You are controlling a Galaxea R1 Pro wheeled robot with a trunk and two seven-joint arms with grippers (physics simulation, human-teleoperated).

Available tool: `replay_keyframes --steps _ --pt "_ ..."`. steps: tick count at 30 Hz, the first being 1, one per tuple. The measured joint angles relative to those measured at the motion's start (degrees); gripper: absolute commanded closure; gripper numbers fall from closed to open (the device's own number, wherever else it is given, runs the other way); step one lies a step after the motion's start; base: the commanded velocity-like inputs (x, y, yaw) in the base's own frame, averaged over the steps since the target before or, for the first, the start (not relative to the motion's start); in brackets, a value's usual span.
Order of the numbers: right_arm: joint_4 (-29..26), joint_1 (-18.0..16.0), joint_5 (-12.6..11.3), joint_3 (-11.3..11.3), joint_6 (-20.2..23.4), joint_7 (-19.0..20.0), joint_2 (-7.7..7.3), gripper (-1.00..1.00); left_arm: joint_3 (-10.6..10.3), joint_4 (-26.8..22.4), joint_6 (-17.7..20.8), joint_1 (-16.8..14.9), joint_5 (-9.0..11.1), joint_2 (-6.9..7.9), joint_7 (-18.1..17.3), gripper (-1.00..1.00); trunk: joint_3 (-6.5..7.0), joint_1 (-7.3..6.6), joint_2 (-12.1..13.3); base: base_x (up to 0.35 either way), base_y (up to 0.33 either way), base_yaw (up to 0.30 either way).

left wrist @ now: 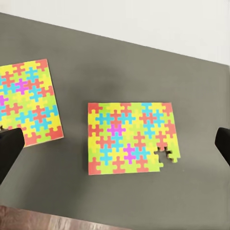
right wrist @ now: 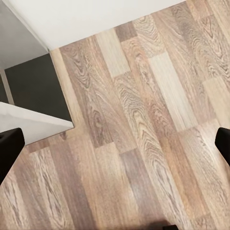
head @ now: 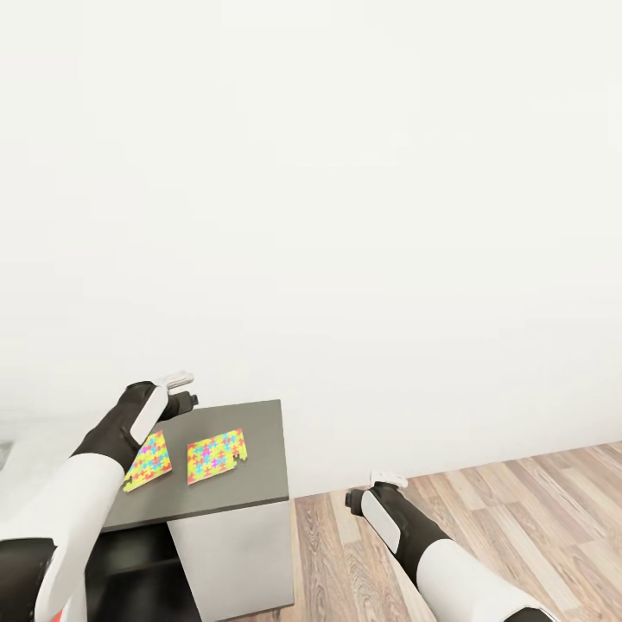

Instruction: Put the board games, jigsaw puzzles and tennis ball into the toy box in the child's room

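Head view: left hand (head: 177, 389) hovers over the grey counter (head: 259, 449), 2 jigsaw puzzles (head: 215, 455) flat there. Left wrist view alone reveals its fingers (left wrist: 9, 148) spread wide, and a loose corner piece. Right hand (head: 373, 491), open, over wood floor (right wrist: 143, 143).

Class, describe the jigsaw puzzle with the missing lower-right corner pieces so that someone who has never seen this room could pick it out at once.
Find the dark grey table against the white wall. Two bright jigsaw puzzles lie flat on it, apart; take the one nearer the table's free end, beside the wood floor. Like the other puzzle, it has a gap at one corner.
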Motion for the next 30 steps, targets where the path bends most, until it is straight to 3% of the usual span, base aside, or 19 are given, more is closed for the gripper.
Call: replay_keyframes --steps 18,30 --pt "0.0 0.0 0.0 0.0 0.0 0.0 0.00 -1.00 -0.4 0.0 0.0 0.0 -0.1 0.09 -0.1 -1.00 0.00 0.00 0.0 0.002 0.000 0.000" --pt "0.0 0.0 0.0 0.0 0.1 0.1 0.00 -1.00 -0.4 0.0 -0.1 0.0 -0.1 -0.08 -0.1 -1.00 0.00 0.00 0.0 0.120 0.000 0.000"
